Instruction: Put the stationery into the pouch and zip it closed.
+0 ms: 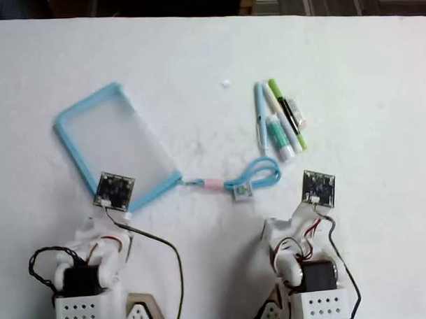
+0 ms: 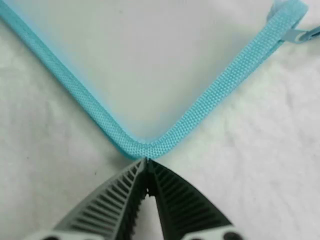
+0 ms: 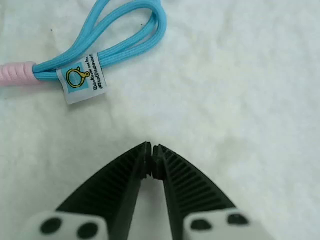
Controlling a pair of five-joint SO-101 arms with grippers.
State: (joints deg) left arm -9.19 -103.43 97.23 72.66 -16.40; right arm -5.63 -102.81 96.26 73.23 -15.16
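The flat translucent pouch with light-blue fabric edging (image 1: 114, 142) lies on the left half of the white cloth-covered surface (image 1: 364, 70). The left gripper (image 2: 146, 167), jaws pressed together, has its tip right at the pouch's near corner. From the pouch's right corner a light-blue cord loop with a white tag (image 1: 255, 175) trails rightward, and the right gripper (image 3: 151, 156), jaws also together on nothing, hovers just near of it. The stationery, a blue pen (image 1: 260, 116), green marker (image 1: 287, 113) and white tube with a teal band (image 1: 277, 133), lies outside the pouch, beyond the right gripper.
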